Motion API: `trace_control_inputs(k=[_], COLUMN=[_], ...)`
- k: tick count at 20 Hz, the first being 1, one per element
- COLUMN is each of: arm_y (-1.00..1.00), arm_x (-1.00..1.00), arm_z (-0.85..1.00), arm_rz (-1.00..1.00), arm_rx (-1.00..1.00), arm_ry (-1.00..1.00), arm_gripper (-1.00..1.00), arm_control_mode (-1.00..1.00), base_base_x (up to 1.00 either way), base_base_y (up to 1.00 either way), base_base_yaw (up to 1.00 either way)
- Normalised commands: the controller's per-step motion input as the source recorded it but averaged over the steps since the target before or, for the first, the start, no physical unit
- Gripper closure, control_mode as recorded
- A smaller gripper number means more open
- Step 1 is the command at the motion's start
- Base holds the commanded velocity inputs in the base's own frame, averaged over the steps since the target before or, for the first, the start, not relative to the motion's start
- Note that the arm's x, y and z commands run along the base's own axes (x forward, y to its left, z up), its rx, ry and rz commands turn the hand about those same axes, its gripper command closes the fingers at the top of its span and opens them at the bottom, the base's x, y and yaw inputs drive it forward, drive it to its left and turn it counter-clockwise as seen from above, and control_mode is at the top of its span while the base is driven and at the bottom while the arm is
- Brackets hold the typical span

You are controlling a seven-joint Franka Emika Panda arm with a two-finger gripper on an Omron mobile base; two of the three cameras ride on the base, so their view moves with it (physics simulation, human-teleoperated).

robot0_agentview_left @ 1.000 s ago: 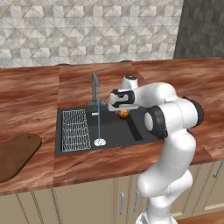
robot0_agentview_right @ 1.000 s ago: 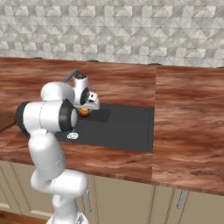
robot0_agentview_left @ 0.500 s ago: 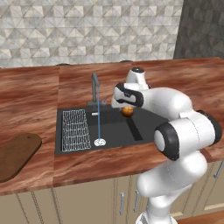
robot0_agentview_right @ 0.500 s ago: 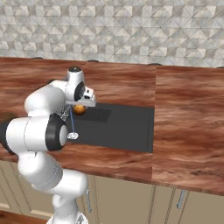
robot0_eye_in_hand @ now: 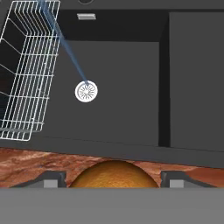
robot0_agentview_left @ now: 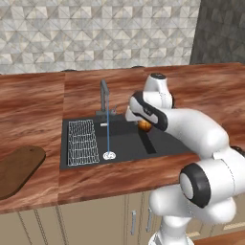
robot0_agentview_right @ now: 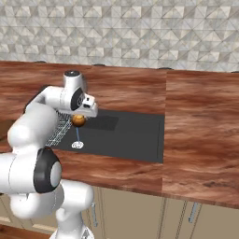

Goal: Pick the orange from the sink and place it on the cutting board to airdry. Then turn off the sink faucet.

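Orange [robot0_eye_in_hand: 113, 174] held between the fingers [robot0_eye_in_hand: 48, 179], raised above the sink [robot0_agentview_left: 124, 143]. Faucet [robot0_agentview_left: 104, 98] running. Risk judged: slip during carry to cutting board [robot0_agentview_left: 16, 170], fruit round and wet.

Even, bright rendered light with no glare — shadows are faint and soft. The black sink [robot0_agentview_left: 124, 143] reads flat and dark; edges stay sharp, undistorted, slightly pixelated.

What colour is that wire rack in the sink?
White; the wire rack shows best in the hand view, against the black sink.
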Motion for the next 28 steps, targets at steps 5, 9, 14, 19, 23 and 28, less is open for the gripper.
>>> trace_control_inputs(k=[5,9,14,19,23,28], arm_y=[0.22,0.22,0.22,0.22,0.34,0.44], arm_x=[-0.7,-0.7,-0.54,-0.47,-0.44,-0.29], arm_z=[0.09,0.0,0.0,0.1,0.18,0.14], arm_rz=[0.0,0.0,-0.01,0.0,0.0,0.02], arm_rx=[0.0,0.0,0.02,0.04,0.01,0.0], arm_ry=[-0.11,-0.13,0.0,0.0,0.0,0.0], arm_gripper=[1.0,1.0,1.0,1.0,1.0,1.0], arm_control_mode=[-1.0,-1.0,-1.0,-1.0,-1.0,-1.0], base_base_x=[0.0,0.0,0.0,0.0,0.0,0.0], base_base_y=[0.0,0.0,0.0,0.0,0.0,0.0], base_base_yaw=[0.0,0.0,0.0,0.0,0.0,0.0])
